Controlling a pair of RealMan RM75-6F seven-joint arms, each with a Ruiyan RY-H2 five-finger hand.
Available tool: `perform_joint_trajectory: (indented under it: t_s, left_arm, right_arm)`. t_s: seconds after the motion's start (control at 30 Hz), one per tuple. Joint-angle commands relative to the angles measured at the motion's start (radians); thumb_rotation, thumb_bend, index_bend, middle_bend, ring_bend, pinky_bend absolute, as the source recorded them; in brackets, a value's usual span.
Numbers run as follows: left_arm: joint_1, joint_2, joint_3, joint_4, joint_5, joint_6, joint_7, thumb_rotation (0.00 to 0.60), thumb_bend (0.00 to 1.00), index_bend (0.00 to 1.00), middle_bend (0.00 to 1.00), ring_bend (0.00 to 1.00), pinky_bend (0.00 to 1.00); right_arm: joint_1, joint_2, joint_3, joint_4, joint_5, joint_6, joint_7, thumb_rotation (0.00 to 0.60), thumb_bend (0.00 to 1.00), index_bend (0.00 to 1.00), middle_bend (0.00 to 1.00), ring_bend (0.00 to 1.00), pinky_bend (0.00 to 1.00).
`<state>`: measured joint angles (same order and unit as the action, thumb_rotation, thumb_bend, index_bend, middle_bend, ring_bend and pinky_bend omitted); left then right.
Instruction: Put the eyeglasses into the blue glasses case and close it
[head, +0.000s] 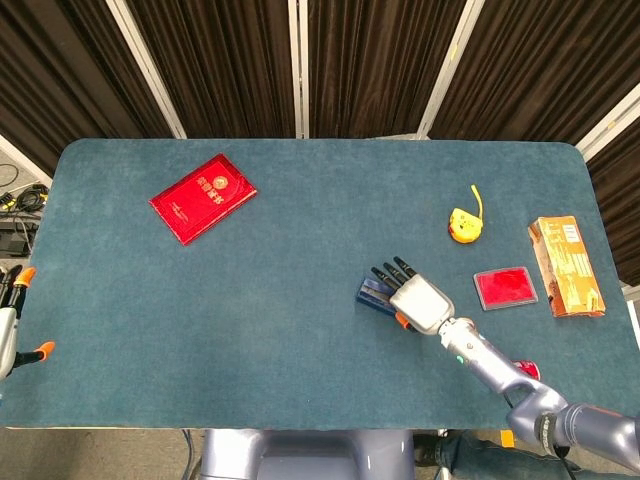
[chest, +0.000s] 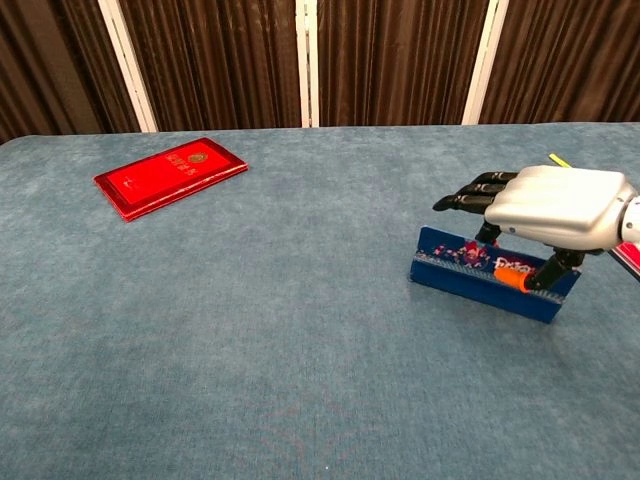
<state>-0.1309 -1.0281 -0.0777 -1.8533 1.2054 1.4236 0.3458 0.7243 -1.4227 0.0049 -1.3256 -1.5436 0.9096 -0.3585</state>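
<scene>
The blue glasses case (head: 370, 292) (chest: 470, 284) stands on the table right of centre, its patterned front facing the chest view. My right hand (head: 420, 303) (chest: 555, 205) lies over its top, dark fingers stretched across the far side and thumb pressed against the front face, so it grips the case. No eyeglasses show in either view; the inside of the case is hidden. Only a sliver of my left hand (head: 8, 325) with orange tips shows off the table's left edge, its pose unreadable.
A red booklet (head: 203, 197) (chest: 170, 175) lies at the far left. To the right of the case are a yellow tape measure (head: 463, 224), a flat red box (head: 505, 288) and an orange carton (head: 565, 266). A small red item (head: 524, 372) sits by the front edge.
</scene>
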Motion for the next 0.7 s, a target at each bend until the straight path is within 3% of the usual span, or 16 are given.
perform_joint_trajectory:
  t_s: [0.03, 0.2, 0.37, 0.53, 0.7]
  left_arm:
    - [-0.001, 0.0, 0.0, 0.001, -0.002, -0.003, 0.0, 0.6, 0.0, 0.0, 0.0, 0.0, 0.0]
    - [-0.003, 0.0, -0.003, 0.003, -0.008, -0.006, -0.003, 0.6, 0.0, 0.0, 0.0, 0.0, 0.0]
    - [-0.003, 0.0, -0.002, 0.002, -0.008, -0.006, -0.002, 0.6, 0.0, 0.0, 0.0, 0.0, 0.0]
    - [-0.002, 0.0, -0.002, 0.002, -0.006, -0.004, -0.002, 0.6, 0.0, 0.0, 0.0, 0.0, 0.0]
    - [-0.003, 0.0, -0.002, 0.002, -0.007, -0.006, -0.003, 0.6, 0.0, 0.0, 0.0, 0.0, 0.0]
  right_arm:
    - [0.002, -0.012, 0.005, 0.019, 0.008, 0.001, 0.005, 0.6, 0.46, 0.66, 0.0, 0.0, 0.0]
    - [0.001, -0.023, 0.012, 0.039, 0.014, 0.009, 0.003, 0.6, 0.45, 0.62, 0.0, 0.0, 0.0]
    - [-0.005, -0.034, 0.027, 0.052, 0.041, 0.014, -0.019, 0.6, 0.43, 0.29, 0.0, 0.0, 0.0]
    - [-0.015, -0.056, 0.049, 0.074, 0.087, 0.022, -0.051, 0.6, 0.36, 0.03, 0.0, 0.0, 0.0]
    - [-0.025, -0.068, 0.069, 0.087, 0.113, 0.047, -0.064, 0.6, 0.23, 0.0, 0.0, 0.0, 0.0]
